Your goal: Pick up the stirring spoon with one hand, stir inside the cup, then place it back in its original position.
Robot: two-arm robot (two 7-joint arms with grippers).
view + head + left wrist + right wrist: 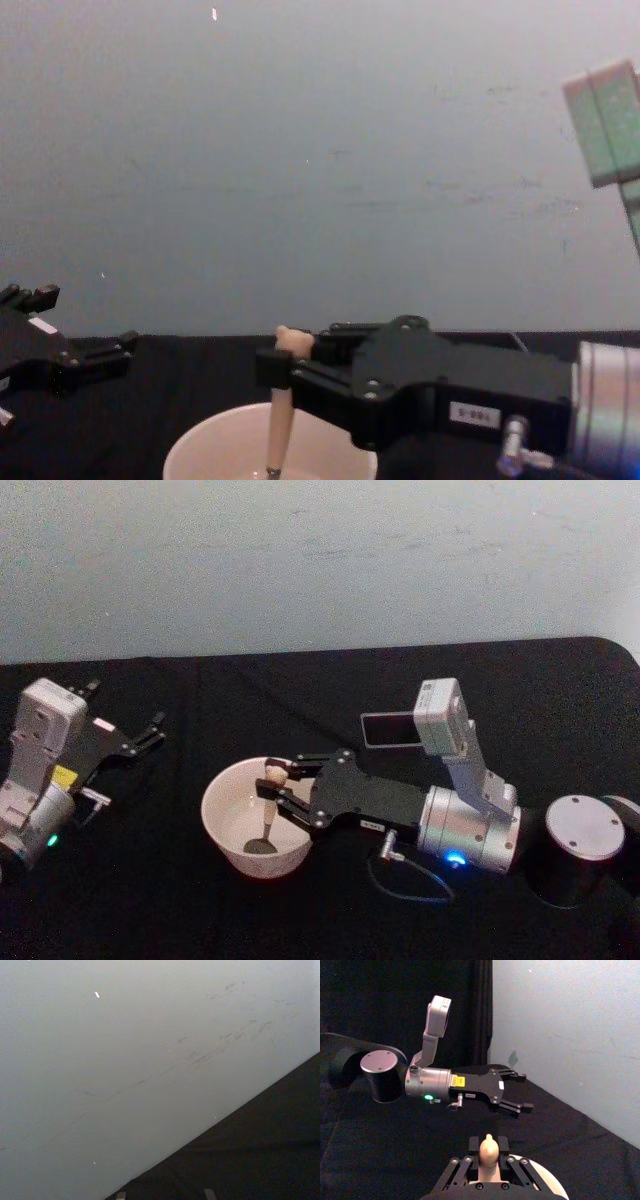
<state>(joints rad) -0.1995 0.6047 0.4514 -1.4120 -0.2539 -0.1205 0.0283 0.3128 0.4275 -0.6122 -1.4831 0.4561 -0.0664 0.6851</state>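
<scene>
The right tool (280, 785) is clenched on the pale peach, bear-topped handle of the slim stirring spoon (270, 802), holding it upright with its steel bowl low inside the wide cream-white cup (218, 830) on the black tabletop (180, 920). The dark grey square holder (388, 730) stands farther back, right of the cup. The left tool (125, 712) is released, far left

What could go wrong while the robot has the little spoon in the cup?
1. The right claw pinches the stirring spoon high up, near its top, so it might slip or tilt.
2. The spoon's bowl sits low in the cup; a wide stir could nudge the wall and slide or tip it.
3. The holder behind is narrow, so the spoon might miss going back.
The left claw is parked open at the left.
</scene>
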